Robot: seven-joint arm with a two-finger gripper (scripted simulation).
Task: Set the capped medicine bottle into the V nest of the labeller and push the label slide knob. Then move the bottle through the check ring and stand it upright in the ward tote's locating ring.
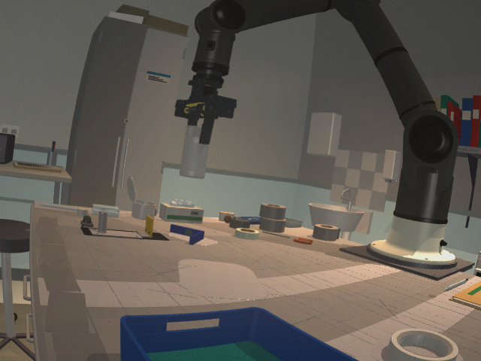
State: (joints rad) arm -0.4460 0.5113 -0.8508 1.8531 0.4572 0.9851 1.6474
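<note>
At the far left of the bench sits the labeller: a dark base plate (pixel 124 234) with a black knob (pixel 86 222), a grey post (pixel 102 220) and a yellow upright piece (pixel 149 225). A blue angled block (pixel 187 232) lies just right of it. The translucent medicine bottle (pixel 193 152) hangs upright high above the bench, held near its top by my closed gripper (pixel 199 136). The blue ward tote (pixel 217 338) with a green floor sits at the near edge, its locating ring hidden.
The bench's left edge runs close by the labeller, with a stool (pixel 11 233) beyond it. Tape rolls (pixel 272 217), a box (pixel 181 212) and a cup (pixel 143 209) line the far side. A white ring (pixel 423 345) sits near right.
</note>
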